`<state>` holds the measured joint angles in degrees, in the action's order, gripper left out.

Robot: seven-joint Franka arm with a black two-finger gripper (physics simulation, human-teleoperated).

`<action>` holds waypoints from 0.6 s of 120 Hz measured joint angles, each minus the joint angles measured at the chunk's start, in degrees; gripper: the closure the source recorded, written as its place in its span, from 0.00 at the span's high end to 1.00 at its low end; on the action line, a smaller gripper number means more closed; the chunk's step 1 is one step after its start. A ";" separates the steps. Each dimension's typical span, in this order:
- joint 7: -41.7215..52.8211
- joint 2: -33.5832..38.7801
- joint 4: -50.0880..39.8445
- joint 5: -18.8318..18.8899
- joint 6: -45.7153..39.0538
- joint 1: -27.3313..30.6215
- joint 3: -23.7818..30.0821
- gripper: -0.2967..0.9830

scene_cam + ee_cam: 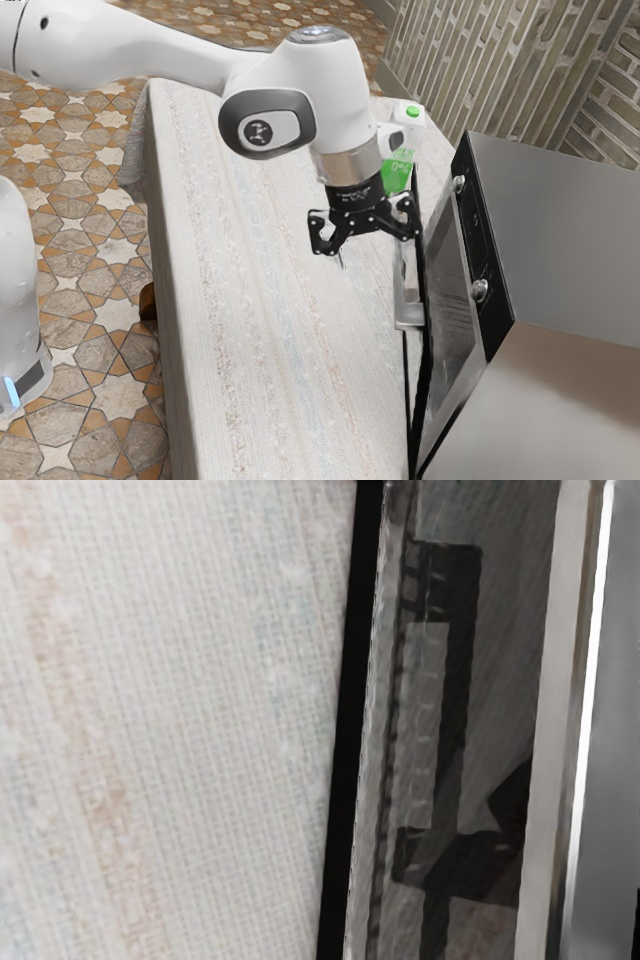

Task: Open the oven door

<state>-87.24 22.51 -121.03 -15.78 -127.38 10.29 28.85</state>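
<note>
Starting at the exterior view's left, the cloth-covered table (230, 330) is bare along its long left edge. Further right, nearer the opposite long edge, the gripper (367, 238) hangs above the cloth, its jaws released and spread wide, with nothing between them. Beyond it, by the table's far right corner, stands a green-capped carton (412, 116). Along the right edge come the handle (409, 316) and the oven door (447, 330), which looks partly lowered: its rim leans out from the oven (570, 210), and the wrist view shows a dark glass face (500, 680) inside a black rim (350, 720). So the door seems to be started, not finished. What is left, I judge, is to swing it further down, perhaps by pressing from its inner side.
</note>
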 joint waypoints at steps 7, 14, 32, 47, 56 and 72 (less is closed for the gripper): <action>0.11 2.67 -2.34 -1.66 -0.29 0.86 0.23 0.77; 0.26 6.78 -5.08 -4.01 -0.54 3.09 2.30 0.77; 0.83 19.05 -11.34 -11.52 -0.86 9.23 8.31 0.77; 1.38 33.92 -16.83 -20.32 -0.57 13.85 14.59 0.77; 1.60 37.29 -17.87 -22.88 -0.15 13.92 15.31 0.77; 1.47 35.95 -18.07 -24.57 0.51 13.84 11.86 0.77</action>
<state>-85.77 58.45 -139.10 -40.34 -126.86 24.13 40.71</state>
